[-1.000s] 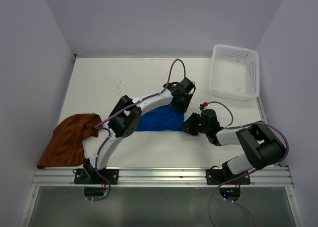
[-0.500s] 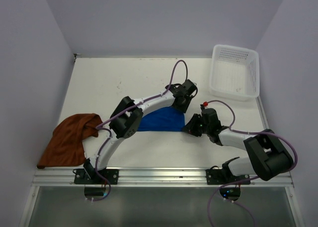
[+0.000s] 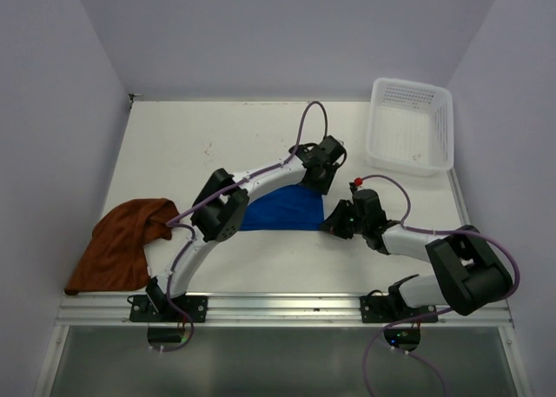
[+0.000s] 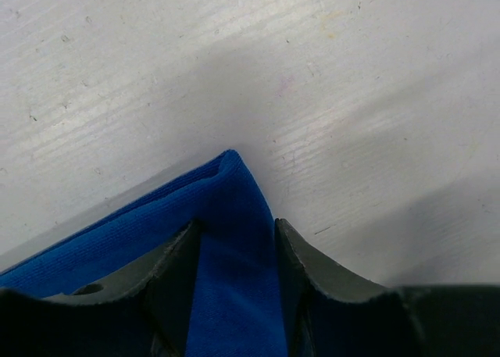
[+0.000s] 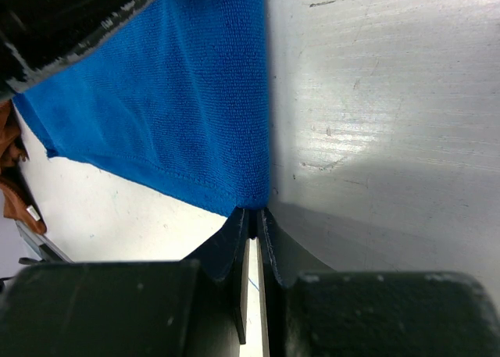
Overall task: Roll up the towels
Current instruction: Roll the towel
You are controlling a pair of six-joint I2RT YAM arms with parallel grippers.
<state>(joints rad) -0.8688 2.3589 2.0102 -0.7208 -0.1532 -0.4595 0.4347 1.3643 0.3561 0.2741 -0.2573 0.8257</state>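
The blue towel (image 3: 282,209) lies spread on the table's middle, held at its right side by my right gripper. My left gripper (image 3: 318,176) is part open at its far right corner; in the left wrist view the blue cloth (image 4: 231,216) fills the gap between the fingers (image 4: 176,255) of that gripper (image 4: 234,233). My right gripper (image 3: 334,222) is shut on the near right corner, and in the right wrist view (image 5: 254,213) the cloth (image 5: 180,99) stretches away from the pinch. The rust-brown towel (image 3: 120,244) lies crumpled at the left edge, untouched.
A white perforated basket (image 3: 411,126) stands at the back right corner. Grey walls close in the left, back and right sides. A metal rail (image 3: 287,306) runs along the near edge by the arm bases.
The right arm's elbow has swung right and lower, and its gripper edged slightly right with the towel's corner. The left gripper shifted a little. Only the right gripper holds the towel.
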